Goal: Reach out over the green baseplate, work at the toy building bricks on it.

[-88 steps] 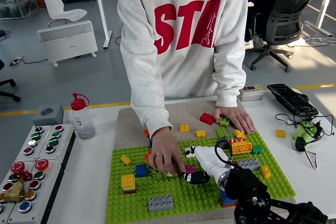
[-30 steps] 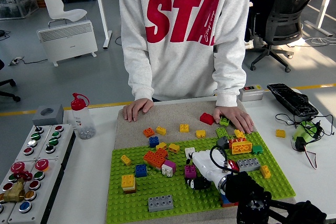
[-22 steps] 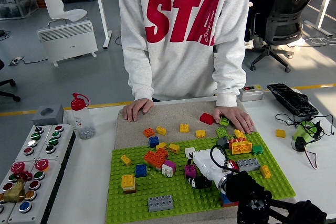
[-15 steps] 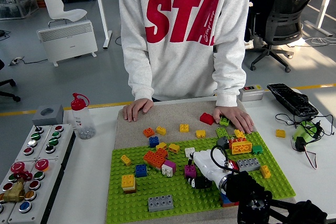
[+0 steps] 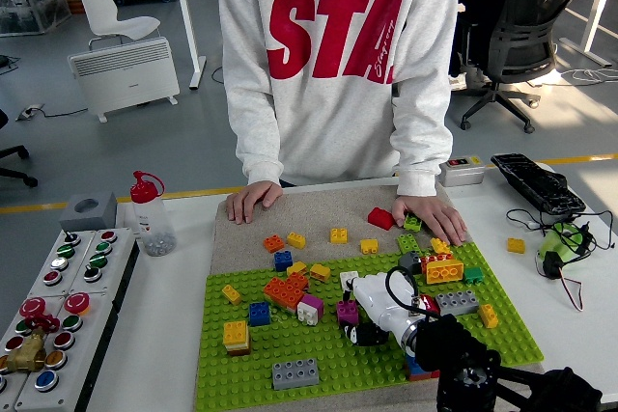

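The green baseplate (image 5: 328,359) lies on a tan mat and carries several loose bricks. My right hand (image 5: 362,333), white with black digits, reaches in from the lower right and rests low over the plate's middle. A purple brick (image 5: 348,313) sits against its left edge; whether it is grasped is hidden. Close by are a white and magenta brick (image 5: 310,309), an orange brick (image 5: 285,290) and a blue brick (image 5: 259,313). A grey brick (image 5: 294,372) lies near the front. The person's two hands (image 5: 253,202) (image 5: 432,217) rest flat on the mat's far side.
A red brick (image 5: 380,218) and a green brick (image 5: 412,223) lie by the person's hand. A button box (image 5: 58,306) and a bottle (image 5: 150,214) stand at the left. At the right are a black device (image 5: 536,183), wired green parts (image 5: 565,243) and a yellow brick (image 5: 516,245).
The person's hand has left the baseplate and now rests at the mat's far edge, leaving more bricks on the plate. My right hand has barely shifted over the last second.
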{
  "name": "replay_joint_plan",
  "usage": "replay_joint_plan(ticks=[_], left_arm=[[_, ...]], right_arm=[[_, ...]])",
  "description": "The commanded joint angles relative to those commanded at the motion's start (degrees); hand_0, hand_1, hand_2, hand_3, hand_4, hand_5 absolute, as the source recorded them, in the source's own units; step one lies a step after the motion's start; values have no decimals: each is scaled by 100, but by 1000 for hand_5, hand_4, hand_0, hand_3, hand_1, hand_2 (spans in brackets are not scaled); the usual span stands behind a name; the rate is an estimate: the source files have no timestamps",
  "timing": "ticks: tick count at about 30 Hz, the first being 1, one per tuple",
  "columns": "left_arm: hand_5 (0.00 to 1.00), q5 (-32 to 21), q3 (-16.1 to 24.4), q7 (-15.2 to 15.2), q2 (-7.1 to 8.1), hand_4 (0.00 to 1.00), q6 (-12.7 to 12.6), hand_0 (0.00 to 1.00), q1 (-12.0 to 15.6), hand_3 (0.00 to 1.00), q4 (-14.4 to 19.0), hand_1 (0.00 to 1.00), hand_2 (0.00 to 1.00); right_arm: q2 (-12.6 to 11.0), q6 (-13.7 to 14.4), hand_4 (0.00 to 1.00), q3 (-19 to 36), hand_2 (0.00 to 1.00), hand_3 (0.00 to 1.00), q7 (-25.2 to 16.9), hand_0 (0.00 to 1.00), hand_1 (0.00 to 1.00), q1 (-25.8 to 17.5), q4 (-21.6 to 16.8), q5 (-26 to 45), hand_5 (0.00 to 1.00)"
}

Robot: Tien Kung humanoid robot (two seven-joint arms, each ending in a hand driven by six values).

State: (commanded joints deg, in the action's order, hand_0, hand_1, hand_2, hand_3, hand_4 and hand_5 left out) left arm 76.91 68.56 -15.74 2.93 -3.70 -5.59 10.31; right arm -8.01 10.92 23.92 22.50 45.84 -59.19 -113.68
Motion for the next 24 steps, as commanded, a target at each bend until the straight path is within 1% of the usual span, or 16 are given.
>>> replay_joint_plan(ticks=[1, 6, 11, 13, 16, 22, 24], left_arm=[[998, 0, 2, 0, 0, 363, 0, 690, 0, 622, 0, 699, 682], [998, -2, 9, 2, 1, 363, -3, 690, -1, 622, 0, 699, 682], [998, 3, 21, 4, 3, 363, -8, 690, -4, 623, 0, 699, 681], [998, 10, 26, 4, 5, 364, -9, 690, -4, 623, 0, 699, 681], [998, 21, 37, 4, 8, 364, -11, 690, 2, 623, 0, 699, 681], [998, 66, 77, -2, 7, 364, -15, 690, 21, 623, 0, 699, 681], [998, 72, 90, -2, 5, 364, -20, 690, 34, 623, 0, 699, 681]], right_arm=[[-5, 7, 599, 0, 535, 549, -3, 450, 505, -1, -8, -6, 284], [-70, 39, 599, 42, 535, 549, -4, 450, 505, -29, -118, -52, 284], [-264, 89, 594, 221, 533, 547, 23, 445, 500, -110, -462, -175, 279], [-379, 106, 589, 316, 534, 547, 36, 443, 499, -168, -655, -236, 272], [-611, 128, 589, 509, 534, 547, 60, 443, 499, -321, -991, -351, 272], [-1118, 188, 586, 875, 538, 550, 72, 446, 499, -721, -1693, -570, 268], [-1360, 241, 586, 1026, 538, 550, 57, 446, 499, -944, -1963, -663, 268]])
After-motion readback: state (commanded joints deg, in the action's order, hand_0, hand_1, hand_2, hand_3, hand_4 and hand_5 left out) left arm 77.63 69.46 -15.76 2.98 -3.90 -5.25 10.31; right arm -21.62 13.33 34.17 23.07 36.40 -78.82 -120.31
